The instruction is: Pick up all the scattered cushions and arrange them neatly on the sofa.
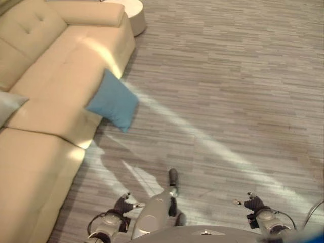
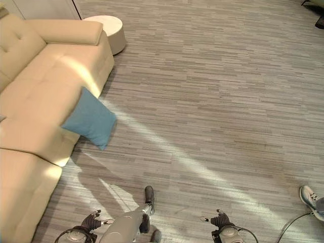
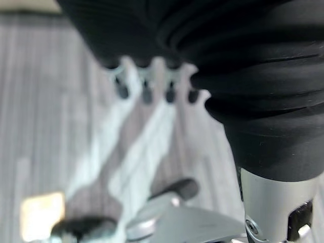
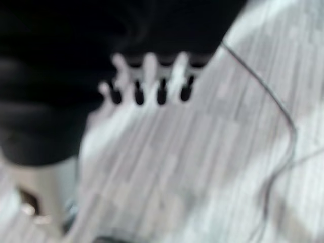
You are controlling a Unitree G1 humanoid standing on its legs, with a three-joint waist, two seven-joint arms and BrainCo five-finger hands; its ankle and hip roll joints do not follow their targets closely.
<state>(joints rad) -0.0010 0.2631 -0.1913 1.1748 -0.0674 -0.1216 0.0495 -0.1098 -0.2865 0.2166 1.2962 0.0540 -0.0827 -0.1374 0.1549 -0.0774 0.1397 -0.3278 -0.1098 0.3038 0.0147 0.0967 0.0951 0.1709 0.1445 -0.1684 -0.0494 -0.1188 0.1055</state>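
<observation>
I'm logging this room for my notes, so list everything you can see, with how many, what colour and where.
Sofa: one, beige, along the robot's left side.
Blue cushion: one, teal blue, leaning against the sofa's front edge, its lower corner over the floor.
Grey cushion: one, pale grey, on the sofa seat, partly cut off by the view's edge.
Round stool: one, cream, on the floor past the sofa's far end.
Floor: grey wood-look planks, crossed by bands of sunlight.
Person's shoe: one, light coloured, at the robot's right.
Left hand: low by the robot's side, fingers relaxed, holding nothing.
Right hand: the same, on the right.
</observation>
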